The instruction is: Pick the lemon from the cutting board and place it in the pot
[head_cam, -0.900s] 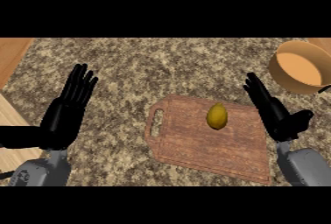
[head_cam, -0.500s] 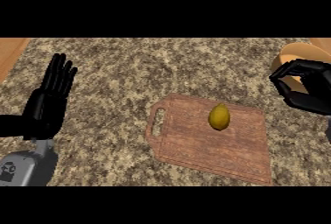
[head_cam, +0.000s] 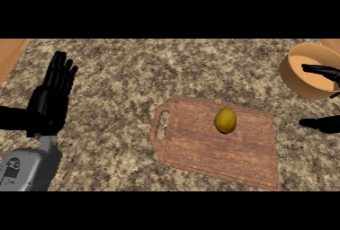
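A yellow lemon (head_cam: 225, 119) lies upright on the upper right part of the brown wooden cutting board (head_cam: 212, 157), with nothing touching it. The tan pot (head_cam: 293, 77) stands at the far right edge, beyond the board. My right hand (head_cam: 321, 70) shows only partly at the right edge: one finger reaches over the pot's front and the thumb (head_cam: 320, 124) sits lower, beside the board's right end, spread wide apart and holding nothing. My left hand (head_cam: 51, 96) rests open at the left, fingers up, well away from the board.
The speckled stone counter (head_cam: 133, 67) spreads around the board. A wooden strip (head_cam: 12, 51) shows at the upper left corner. The board's handle slot (head_cam: 161, 126) faces left.
My right hand has swung out from beside the board to the right edge and mostly left the view, opening wide near the pot. The left hand stayed raised at the left. The lemon has not moved.
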`<state>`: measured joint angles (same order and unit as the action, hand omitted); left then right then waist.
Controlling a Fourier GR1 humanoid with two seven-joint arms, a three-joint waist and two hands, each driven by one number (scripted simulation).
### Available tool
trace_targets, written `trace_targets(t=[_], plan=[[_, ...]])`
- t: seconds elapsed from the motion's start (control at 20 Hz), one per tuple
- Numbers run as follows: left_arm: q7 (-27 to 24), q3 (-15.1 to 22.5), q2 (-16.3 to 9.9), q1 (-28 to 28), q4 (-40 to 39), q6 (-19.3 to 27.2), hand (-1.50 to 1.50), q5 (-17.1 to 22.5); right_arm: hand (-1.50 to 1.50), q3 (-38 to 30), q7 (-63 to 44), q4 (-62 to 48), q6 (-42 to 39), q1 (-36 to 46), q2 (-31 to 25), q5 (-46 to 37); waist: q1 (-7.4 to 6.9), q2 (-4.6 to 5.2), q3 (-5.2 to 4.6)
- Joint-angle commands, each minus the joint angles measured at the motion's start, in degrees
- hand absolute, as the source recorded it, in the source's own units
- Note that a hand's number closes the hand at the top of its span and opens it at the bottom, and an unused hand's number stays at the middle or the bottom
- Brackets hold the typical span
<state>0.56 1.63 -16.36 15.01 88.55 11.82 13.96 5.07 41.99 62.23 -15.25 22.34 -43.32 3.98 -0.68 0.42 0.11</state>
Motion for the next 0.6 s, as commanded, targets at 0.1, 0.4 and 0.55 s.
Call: trace_targets(t=[0.1,0.4,0.55], plan=[[0.81,-1.56,-0.81,1.31,-1.15,0.03,0.0,-1.03,-1.5,3.1,1.04,2.6,0.12,-0.7,-4.3,-9.46,0.85,-0.43,-0.13],[-2.07,-1.82,0.11,-1.91,-1.7,-1.87,0.0,-0.27,-1.5,10.13,-14.1,11.92,-2.19,3.37,-5.07,-17.19,0.64,-0.56,-0.22],[3.47,-2.47,-0.39,0.57,1.22,-0.35,0.0,-0.37,-1.5,10.63,-21.67,16.98,-4.17,3.72,-2.22,-17.88,0.74,-0.62,-0.16]])
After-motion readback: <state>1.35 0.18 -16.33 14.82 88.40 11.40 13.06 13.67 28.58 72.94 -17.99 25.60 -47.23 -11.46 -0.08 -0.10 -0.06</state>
